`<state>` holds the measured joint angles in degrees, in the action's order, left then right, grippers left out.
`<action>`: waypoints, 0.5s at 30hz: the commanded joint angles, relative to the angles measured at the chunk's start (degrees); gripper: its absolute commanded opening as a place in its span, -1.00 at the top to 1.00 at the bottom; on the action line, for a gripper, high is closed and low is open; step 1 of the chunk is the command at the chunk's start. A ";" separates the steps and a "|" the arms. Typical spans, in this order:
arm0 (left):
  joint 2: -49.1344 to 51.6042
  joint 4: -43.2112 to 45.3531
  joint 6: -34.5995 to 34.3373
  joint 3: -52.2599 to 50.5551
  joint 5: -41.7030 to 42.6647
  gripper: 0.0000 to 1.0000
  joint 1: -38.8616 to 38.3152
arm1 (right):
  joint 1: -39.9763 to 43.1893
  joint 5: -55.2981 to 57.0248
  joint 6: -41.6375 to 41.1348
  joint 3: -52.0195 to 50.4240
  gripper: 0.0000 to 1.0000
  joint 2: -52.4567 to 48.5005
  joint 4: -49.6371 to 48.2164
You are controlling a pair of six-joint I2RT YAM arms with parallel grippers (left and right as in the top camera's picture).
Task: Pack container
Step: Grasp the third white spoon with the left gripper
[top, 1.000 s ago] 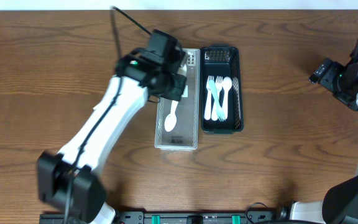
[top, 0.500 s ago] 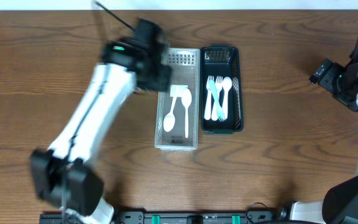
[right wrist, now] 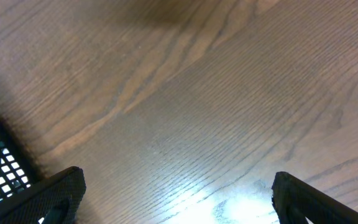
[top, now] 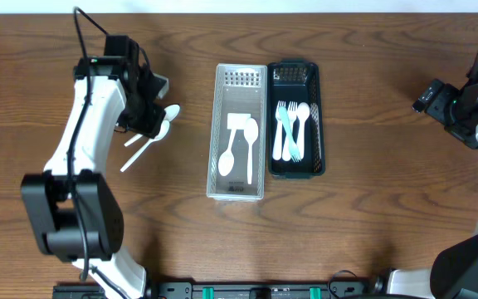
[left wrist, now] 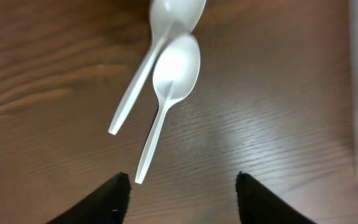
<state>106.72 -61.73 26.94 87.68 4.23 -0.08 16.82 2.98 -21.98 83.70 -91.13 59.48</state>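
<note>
- Now the left gripper (left wrist: 179,186) hovers over two white spoons (left wrist: 176,62) on the table (left wrist: 278,124), fingers spread, holding nothing
- Clear container (top: 212,166) at the table centre holds two other spoons (top: 228,159); black basket (top: 319,124) with cutlery (top: 289,133) stands just beside it
- Right gripper (right wrist: 176,193) is also spread and empty, well apart from both

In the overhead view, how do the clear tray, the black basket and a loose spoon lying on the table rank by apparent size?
1. clear tray
2. black basket: slightly shorter, similar width
3. loose spoon: far smaller than both
</note>
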 commanded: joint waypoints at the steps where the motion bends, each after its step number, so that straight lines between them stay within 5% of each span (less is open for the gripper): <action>1: 2.25 -0.13 7.04 0.13 -1.88 -0.02 0.76 | 0.37 -0.02 -0.70 -0.24 -0.99 -0.17 0.13; 15: 13.14 4.48 8.00 0.07 -2.80 -0.01 2.64 | 0.37 -0.02 -0.70 -0.24 -0.98 -0.17 0.13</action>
<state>118.48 -57.47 33.65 87.55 2.13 2.33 16.82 2.98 -21.98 83.70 -91.13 59.51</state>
